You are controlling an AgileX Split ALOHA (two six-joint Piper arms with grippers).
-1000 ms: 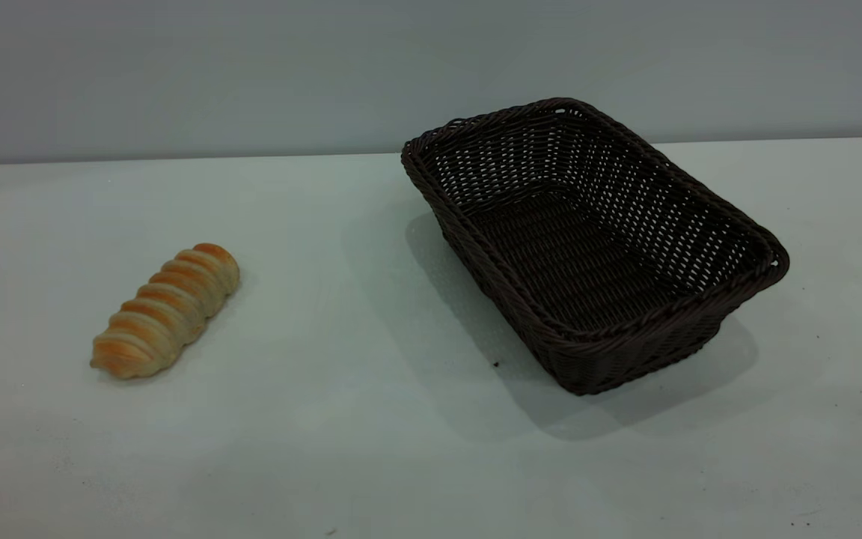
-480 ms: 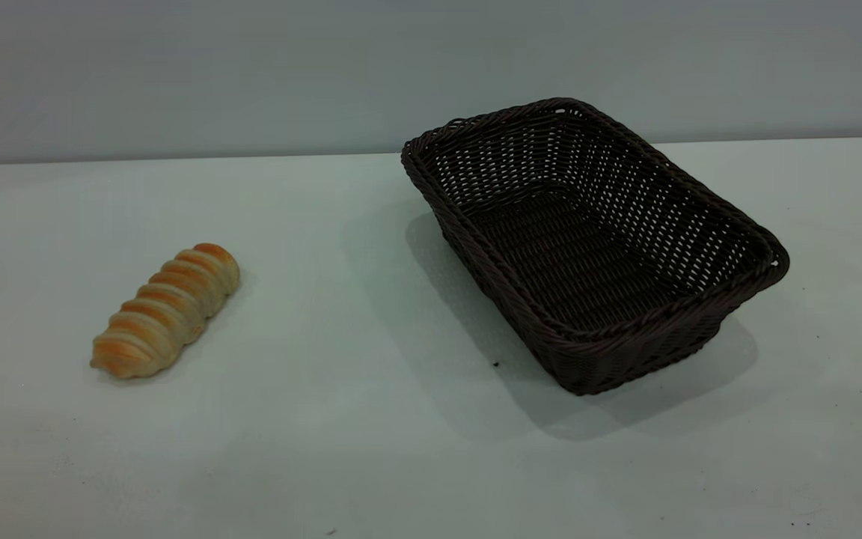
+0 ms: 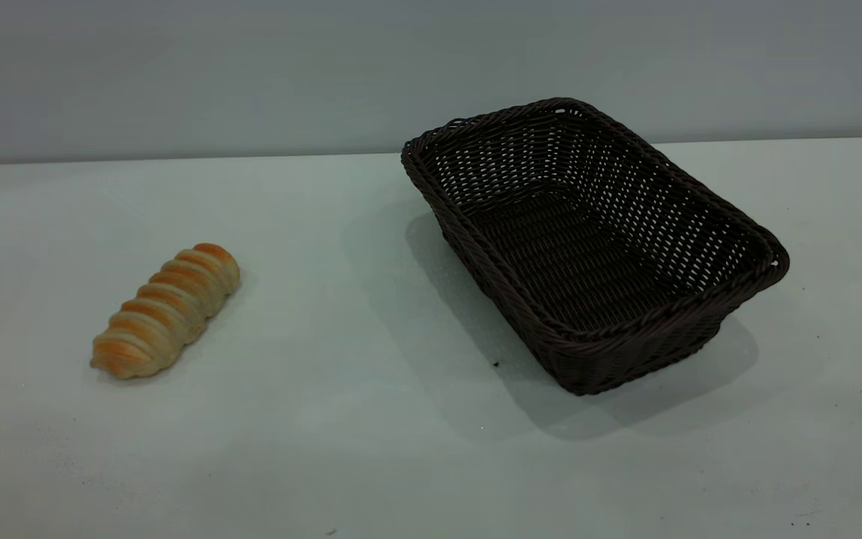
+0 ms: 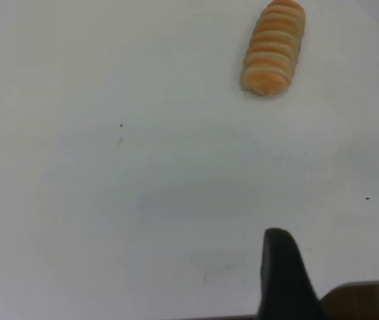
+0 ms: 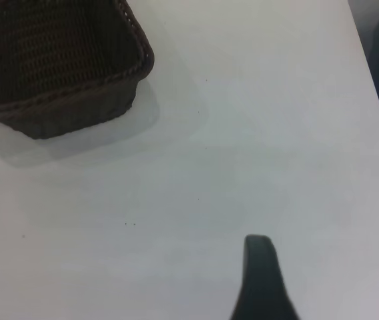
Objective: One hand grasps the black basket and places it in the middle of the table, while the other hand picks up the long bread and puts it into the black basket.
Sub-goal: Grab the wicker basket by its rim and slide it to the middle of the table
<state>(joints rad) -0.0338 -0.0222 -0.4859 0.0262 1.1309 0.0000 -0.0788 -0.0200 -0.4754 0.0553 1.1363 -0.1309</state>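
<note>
On the table (image 3: 371, 464), empty black basket (image 3: 738, 296), long bread (image 3: 165, 311) well apart; left gripper's jaws part open, right's unreadable.

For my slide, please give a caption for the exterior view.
Empty black basket right of centre on the white table, long bread far left.

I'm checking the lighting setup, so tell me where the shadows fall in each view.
Exterior view: the black basket casts a broad soft shadow on the table, toward the camera; the long bread shows hardly any. Right wrist view: a soft shadow rings the basket's corner. Left wrist view: the bread's shadow is faint.
</note>
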